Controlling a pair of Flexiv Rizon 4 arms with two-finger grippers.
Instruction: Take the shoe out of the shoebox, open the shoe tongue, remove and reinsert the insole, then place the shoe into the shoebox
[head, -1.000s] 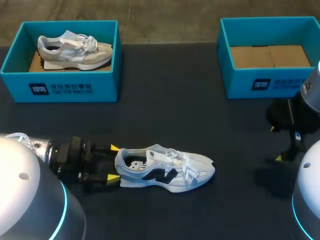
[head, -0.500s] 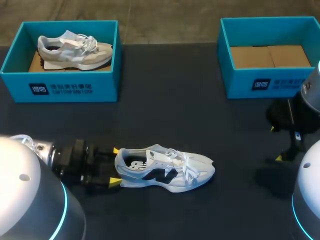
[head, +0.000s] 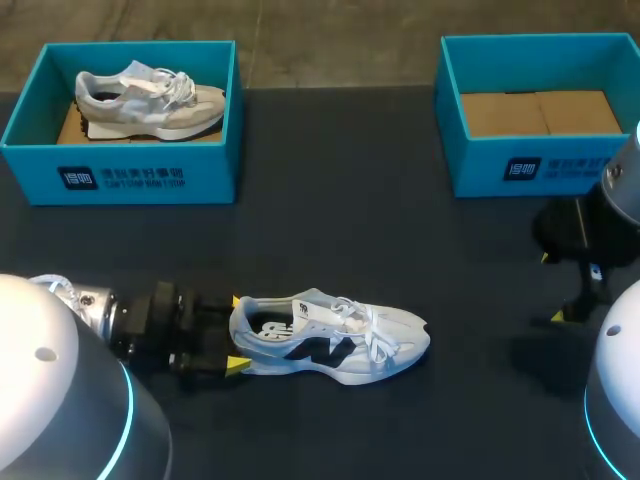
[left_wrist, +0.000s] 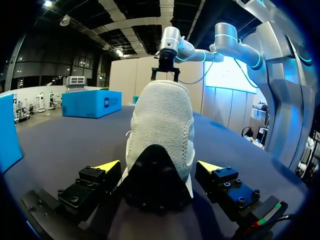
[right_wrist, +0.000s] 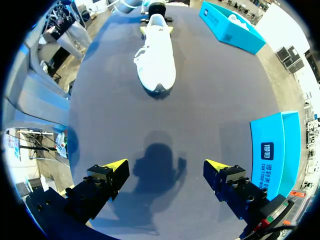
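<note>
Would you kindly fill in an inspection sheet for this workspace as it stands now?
Surface: dark table.
Job's things: white shoe on the table, outside both boxes; right shoebox empty, cardboard floor showing; left shoebox holds a grey shoe.
Clutter: nothing seen.
End effectors: left end effector at the white shoe's heel, grip unclear; right end effector open above bare table, holding nothing.
Cables: some on the arms and grippers.
Surroundings: large room with concrete floor and equipment beyond the table.

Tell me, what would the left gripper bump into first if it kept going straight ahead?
The white shoe. The left gripper points at its heel, which sits between the open fingers, so it would probably press into the heel almost at once.
</note>
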